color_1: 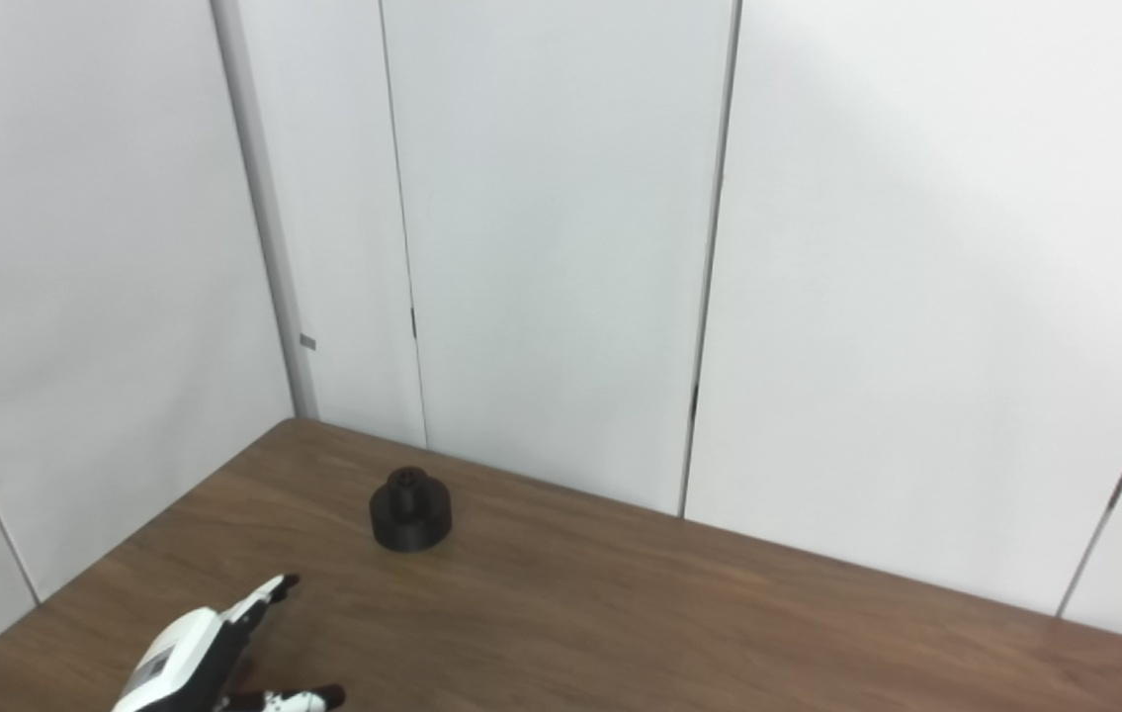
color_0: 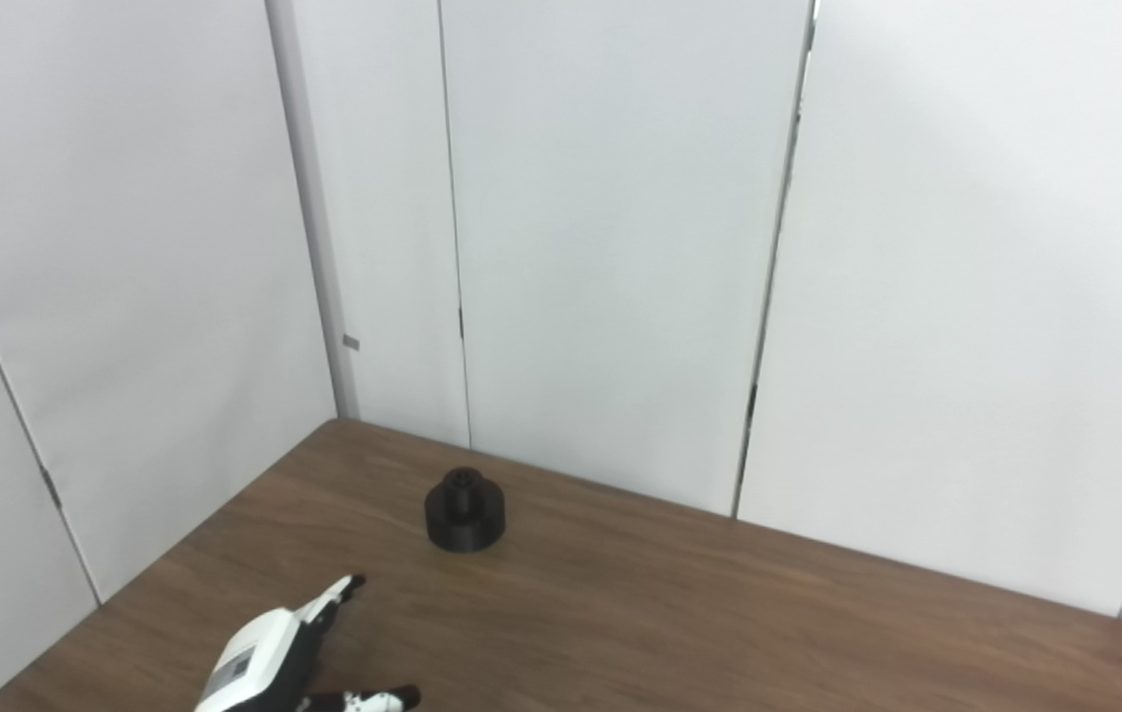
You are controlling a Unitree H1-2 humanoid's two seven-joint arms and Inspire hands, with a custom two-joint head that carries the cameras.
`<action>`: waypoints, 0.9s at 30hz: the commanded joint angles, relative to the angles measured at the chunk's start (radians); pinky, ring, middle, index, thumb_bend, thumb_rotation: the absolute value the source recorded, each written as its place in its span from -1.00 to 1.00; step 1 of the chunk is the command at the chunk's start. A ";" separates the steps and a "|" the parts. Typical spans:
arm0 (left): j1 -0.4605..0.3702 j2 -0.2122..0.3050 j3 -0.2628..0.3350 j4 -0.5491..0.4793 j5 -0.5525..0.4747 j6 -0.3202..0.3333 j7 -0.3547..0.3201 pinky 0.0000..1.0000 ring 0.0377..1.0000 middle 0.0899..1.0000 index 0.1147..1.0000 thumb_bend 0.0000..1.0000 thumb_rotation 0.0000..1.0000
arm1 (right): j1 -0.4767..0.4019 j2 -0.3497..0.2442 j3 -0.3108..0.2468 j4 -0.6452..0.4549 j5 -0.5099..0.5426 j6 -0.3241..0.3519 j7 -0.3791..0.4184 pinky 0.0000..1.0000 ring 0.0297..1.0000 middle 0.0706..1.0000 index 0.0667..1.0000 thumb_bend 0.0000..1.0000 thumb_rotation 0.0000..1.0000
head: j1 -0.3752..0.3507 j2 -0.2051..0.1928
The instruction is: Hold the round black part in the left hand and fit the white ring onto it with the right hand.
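The round black part (color_0: 465, 510) stands upright on the brown wooden table (color_0: 719, 613), near its far left corner. It has a wide base and a narrower hub on top. My left hand (color_0: 299, 658) comes in at the bottom left, white and black, its fingers spread apart and holding nothing. It lies well short of the black part, nearer to me and to the left. The same hand (color_1: 215, 658) and part (color_1: 409, 511) show in the right eye view. No white ring is in view. My right hand is out of the picture.
White wall panels (color_0: 620, 247) stand close behind the table's far edge and along its left side. The table's left edge (color_0: 155, 574) runs diagonally beside my left hand.
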 commanded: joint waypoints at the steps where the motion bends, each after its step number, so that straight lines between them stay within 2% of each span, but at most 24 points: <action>1: -0.049 0.031 -0.005 -0.010 0.020 -0.004 0.012 0.76 0.92 0.88 0.86 0.94 0.02 | 0.005 0.008 0.001 0.006 0.000 -0.006 -0.007 1.00 1.00 1.00 1.00 0.23 1.00 | 0.000 0.000; 10: -0.116 0.049 -0.035 0.059 0.027 0.002 0.021 0.86 0.93 0.89 0.87 1.00 0.07 | 0.004 0.011 0.005 0.000 -0.001 0.004 -0.011 1.00 1.00 0.99 1.00 0.24 1.00 | -0.003 0.001; 17: -0.207 0.096 -0.064 0.174 0.057 -0.011 0.044 0.98 0.95 0.88 0.88 1.00 0.22 | -0.004 0.010 0.007 0.017 0.004 -0.012 -0.003 1.00 1.00 1.00 1.00 0.23 1.00 | -0.010 0.001; 27: -0.321 0.124 -0.106 0.321 0.069 -0.021 0.083 1.00 0.94 0.86 0.81 1.00 0.15 | -0.005 0.016 0.011 0.016 0.001 -0.015 -0.007 1.00 1.00 1.00 1.00 0.27 1.00 | -0.019 0.002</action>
